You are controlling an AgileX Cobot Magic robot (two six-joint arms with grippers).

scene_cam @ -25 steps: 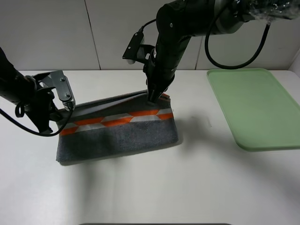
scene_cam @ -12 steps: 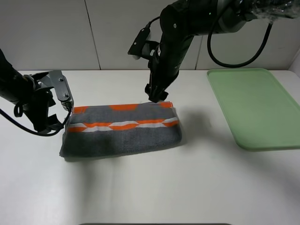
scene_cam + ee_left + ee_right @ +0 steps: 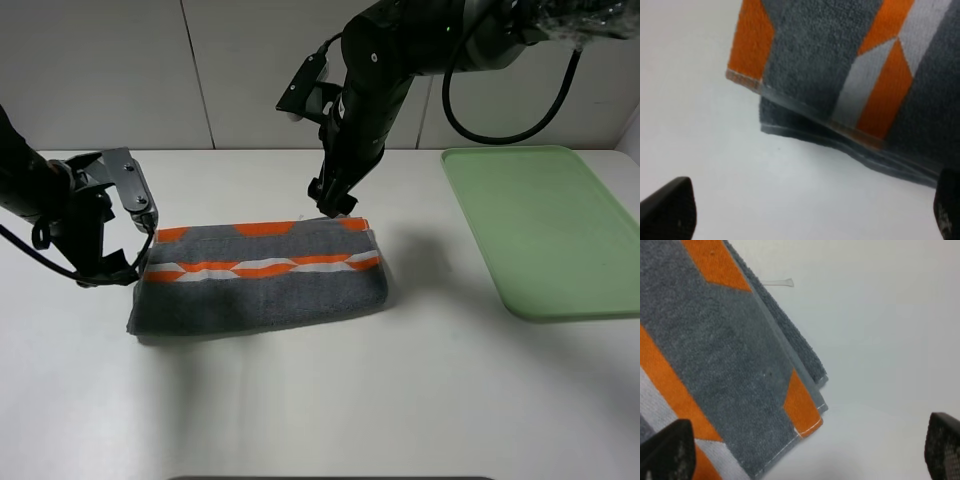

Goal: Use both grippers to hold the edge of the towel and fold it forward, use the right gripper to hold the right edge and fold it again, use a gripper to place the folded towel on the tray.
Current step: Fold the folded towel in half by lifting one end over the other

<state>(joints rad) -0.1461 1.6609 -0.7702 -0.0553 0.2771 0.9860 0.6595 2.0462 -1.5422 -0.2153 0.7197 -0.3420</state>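
Towel [image 3: 260, 275] lies on the white surface [image 3: 300, 400], left of centre, doubled over lengthwise with its orange and white band on top; the layered hems show at both short ends, so the first fold looks done and the second, from the right edge, not yet begun. The green tray [image 3: 540, 230] sits well apart to the right.

The left gripper [image 3: 135, 250] hangs just beside the towel's left end, its fingers spread with only bare surface between them; the right gripper [image 3: 333, 205] hovers over the far right corner, likewise spread and pinching nothing, as its wrist view shows both dark fingertips [image 3: 665, 452] wide apart above the corner.

The cloth is soft terry, light and limp; it will drape and sag from any single hold, and the stacked layers may slide apart if only the top one is caught. The right short edge seems the best place to take it, pinching through both layers near the corner where the hems line up; a hold too shallow risks peeling the upper layer back and undoing the fold.
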